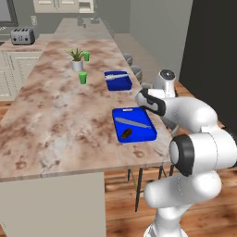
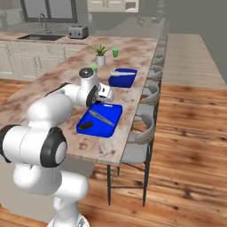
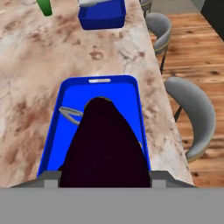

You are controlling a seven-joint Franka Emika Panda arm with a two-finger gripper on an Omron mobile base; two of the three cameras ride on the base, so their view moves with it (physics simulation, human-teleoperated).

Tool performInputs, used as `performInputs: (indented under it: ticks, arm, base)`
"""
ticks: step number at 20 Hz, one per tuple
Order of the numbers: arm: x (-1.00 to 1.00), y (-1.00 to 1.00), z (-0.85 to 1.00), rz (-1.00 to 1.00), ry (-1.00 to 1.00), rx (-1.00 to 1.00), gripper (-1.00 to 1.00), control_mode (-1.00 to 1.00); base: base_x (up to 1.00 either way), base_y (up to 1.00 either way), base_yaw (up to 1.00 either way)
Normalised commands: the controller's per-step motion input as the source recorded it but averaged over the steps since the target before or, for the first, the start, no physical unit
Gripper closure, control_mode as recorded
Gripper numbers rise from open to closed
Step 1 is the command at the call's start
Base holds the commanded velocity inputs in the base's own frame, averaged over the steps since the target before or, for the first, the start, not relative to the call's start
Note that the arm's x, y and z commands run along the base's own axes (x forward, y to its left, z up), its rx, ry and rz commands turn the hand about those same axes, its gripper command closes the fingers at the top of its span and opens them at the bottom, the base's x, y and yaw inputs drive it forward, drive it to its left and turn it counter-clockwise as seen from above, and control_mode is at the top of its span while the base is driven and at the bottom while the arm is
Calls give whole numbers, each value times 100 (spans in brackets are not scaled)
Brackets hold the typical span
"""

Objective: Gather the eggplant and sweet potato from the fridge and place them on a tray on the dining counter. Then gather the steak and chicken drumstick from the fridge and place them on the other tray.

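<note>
1. Between the finger tips in the hand view, the hand [image 3: 105, 181] is clamped on a dark purple eggplant [image 3: 105, 144].
2. Eggplant hangs above the near blue tray [image 3: 131, 92].
3. Sweet potato [image 1: 127, 133] and a silver utensil [image 1: 132, 122] lie in that tray on the table [image 1: 55, 115].
4. Far tray [image 1: 118, 81] sits further along.

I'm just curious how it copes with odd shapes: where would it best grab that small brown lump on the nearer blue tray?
Probably from straight above, pinching the sweet potato across its narrow middle. It lies flat as a short oval in the near tray, so its short width suits a two-finger pinch, and the silver utensil lying beside it leaves the top free.
</note>
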Motion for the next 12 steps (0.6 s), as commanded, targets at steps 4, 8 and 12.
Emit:
performInputs:
  ticks: [4, 8, 12]
  arm:
    - [26, 0, -24, 0, 0, 0, 100, -100]
    - [23, 0, -10, 0, 0, 0, 100, -100]
    - [24, -2, -9, -2, 0, 0, 100, -100]
  base:
    - [0, 0, 0]
    - [0, 0, 0]
    - [0, 0, 0]
